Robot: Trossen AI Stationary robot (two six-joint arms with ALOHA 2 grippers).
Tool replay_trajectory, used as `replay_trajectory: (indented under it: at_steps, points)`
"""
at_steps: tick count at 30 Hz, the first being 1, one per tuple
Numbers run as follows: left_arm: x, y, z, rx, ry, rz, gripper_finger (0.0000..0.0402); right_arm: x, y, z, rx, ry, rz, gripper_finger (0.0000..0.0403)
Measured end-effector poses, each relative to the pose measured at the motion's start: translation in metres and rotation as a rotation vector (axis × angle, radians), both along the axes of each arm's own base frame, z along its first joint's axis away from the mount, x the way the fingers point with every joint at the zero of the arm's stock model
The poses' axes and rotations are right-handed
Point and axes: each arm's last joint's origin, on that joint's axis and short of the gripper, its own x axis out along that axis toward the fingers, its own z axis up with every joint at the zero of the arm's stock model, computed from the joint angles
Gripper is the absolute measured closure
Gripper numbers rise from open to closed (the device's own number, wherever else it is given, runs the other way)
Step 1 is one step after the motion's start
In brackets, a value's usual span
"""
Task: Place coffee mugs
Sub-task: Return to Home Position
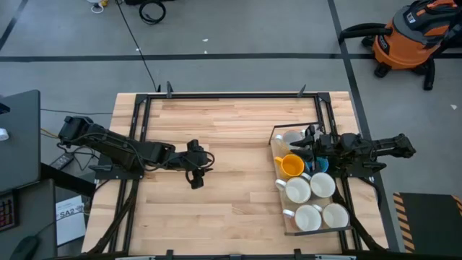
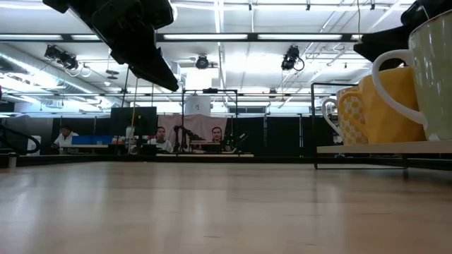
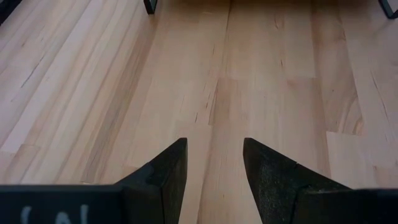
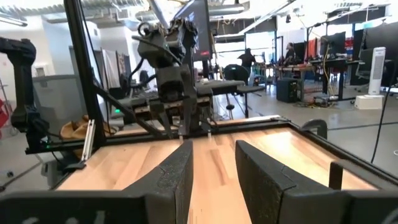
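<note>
I see my right gripper (image 1: pixel 310 142), parted and empty, over the 12 o'clock end of the shelf (image 1: pixel 276 153); the coffee mugs (image 1: pixel 298 190) stand just toward its 6 o'clock, left gripper (image 1: pixel 196 172) open mid-table

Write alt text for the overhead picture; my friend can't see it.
Seen from above, mugs, mostly white, one yellow, stand grouped on a shelf at the right edge of a wooden table, with the right gripper above them. The left gripper hangs over bare wood left of centre.
</note>
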Motion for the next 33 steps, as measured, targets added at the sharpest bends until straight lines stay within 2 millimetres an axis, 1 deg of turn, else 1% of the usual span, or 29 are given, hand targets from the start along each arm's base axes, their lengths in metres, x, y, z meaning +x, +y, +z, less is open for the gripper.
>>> replay_trajectory:
  at_steps: [18,28,33]
  points:
    - [0.0,0.0,0.0,0.0,0.0,0.0,0.0239,0.0012,0.0002,-0.0109,-0.004,0.101,0.001,0.0276]
    - [0.0001,-0.0001,0.0002,-0.001,-0.002,0.0,0.0239,0.0012,0.0002,-0.0109,0.007,0.1,0.003,0.0277]
    - [0.004,-0.001,0.0049,-0.013,-0.066,-0.002,0.0239,0.0012,0.0002,-0.0108,0.001,0.1,0.002,0.0277]
